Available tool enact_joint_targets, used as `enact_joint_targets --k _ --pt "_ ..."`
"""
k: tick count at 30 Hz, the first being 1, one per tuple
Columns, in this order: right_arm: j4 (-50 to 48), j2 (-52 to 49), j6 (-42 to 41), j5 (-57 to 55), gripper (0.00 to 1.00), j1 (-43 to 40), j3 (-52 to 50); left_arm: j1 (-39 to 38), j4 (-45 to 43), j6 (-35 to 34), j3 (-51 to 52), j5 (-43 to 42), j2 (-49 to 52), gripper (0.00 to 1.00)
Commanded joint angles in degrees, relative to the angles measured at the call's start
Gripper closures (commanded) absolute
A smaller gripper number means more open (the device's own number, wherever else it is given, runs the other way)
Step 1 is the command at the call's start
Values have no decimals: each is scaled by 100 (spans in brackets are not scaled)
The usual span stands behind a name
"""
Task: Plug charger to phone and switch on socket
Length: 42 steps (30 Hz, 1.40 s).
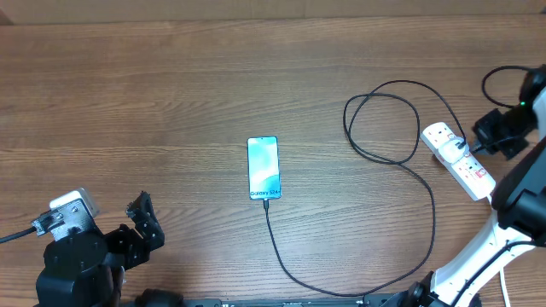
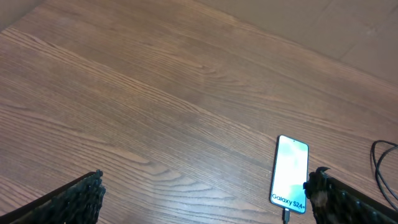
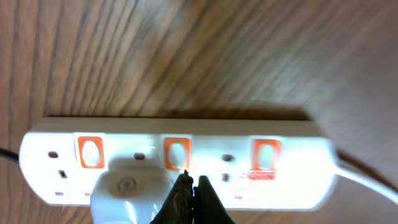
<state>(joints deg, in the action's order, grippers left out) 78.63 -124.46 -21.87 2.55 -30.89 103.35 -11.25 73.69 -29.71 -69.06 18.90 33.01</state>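
Note:
The phone (image 1: pixel 264 167) lies flat mid-table, its light-blue screen up. The charger's thin black cable (image 1: pixel 281 256) leaves the phone's bottom edge, curves along the table's front, loops (image 1: pixel 384 119) and reaches the white socket (image 1: pixel 458 158) at the right. My right gripper (image 3: pixel 193 180) is shut with nothing in it. Its tips sit at the lower edge of the middle red switch (image 3: pixel 176 152), beside a pale plug (image 3: pixel 127 193) seated in the socket (image 3: pixel 292 180). My left gripper (image 1: pixel 141 223) stands open at the front left, well apart from the phone (image 2: pixel 290 171).
The socket's thick white cord (image 3: pixel 367 183) runs off to the front. Two more red switches (image 3: pixel 91 152) (image 3: pixel 265 154) flank the middle one. Bare wooden table (image 1: pixel 128 102) stretches to the left and far side. The right arm's white base (image 1: pixel 478 256) stands at the front right.

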Motion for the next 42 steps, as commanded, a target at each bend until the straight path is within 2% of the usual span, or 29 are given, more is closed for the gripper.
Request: enact_joint_targets --k 1,4,25,35,42 --pt "339 -4 466 37 96 -122 540 -39 -22 -76 24 55 -9 0" --pt "562 -7 708 116 96 -98 573 -39 -24 -76 24 55 -9 0" --pt "374 -369 732 101 96 79 442 -39 -22 -74 24 -74 -9 0" --pt "59 -374 732 144 96 184 -2 -39 -20 -74 24 -74 -9 1" --pt "-610 -376 629 136 96 354 -769 -39 -20 -74 24 -74 -9 1"
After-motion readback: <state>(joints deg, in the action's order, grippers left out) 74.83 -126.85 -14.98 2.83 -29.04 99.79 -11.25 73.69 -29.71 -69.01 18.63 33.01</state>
